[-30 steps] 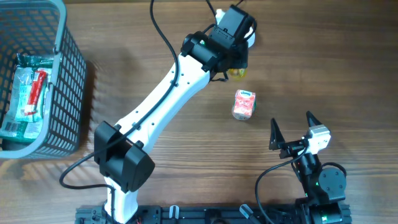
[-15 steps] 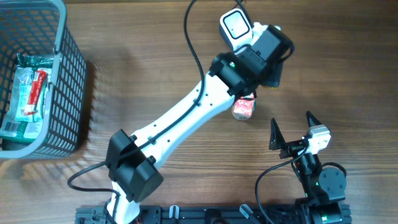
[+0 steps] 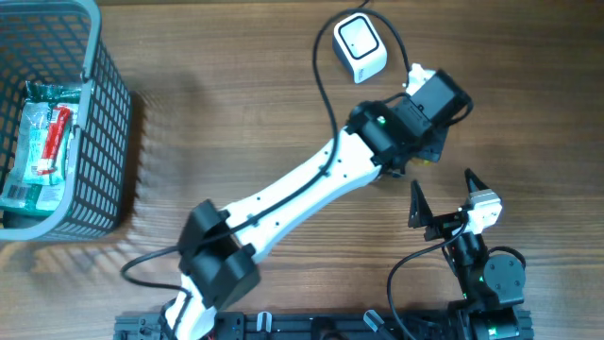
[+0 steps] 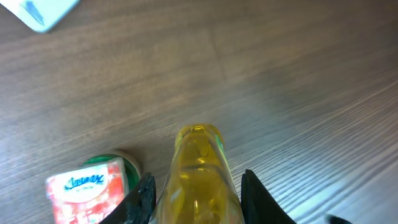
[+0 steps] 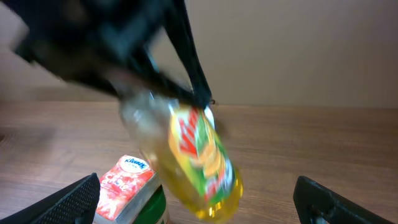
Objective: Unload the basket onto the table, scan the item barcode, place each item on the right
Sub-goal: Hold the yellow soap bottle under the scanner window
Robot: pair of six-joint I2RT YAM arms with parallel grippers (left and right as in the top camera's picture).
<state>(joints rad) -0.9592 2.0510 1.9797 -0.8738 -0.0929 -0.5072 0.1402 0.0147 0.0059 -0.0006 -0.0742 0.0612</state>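
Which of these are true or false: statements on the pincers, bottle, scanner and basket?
1. The left pincer grips a yellow bottle. True.
2. The right pincer is shut on the tissue pack. False: it stands open and empty; the pack lies on a green can.
3. The white scanner sits inside the basket. False: it lies on the table, far from the basket.
4. The basket holds packaged goods. True.

A blurred black left gripper (image 5: 163, 93) holds a tilted yellow plastic bottle (image 5: 200, 163) just beside a red tissue pack (image 5: 127, 180) on a green can on the wooden table (image 5: 323, 143).
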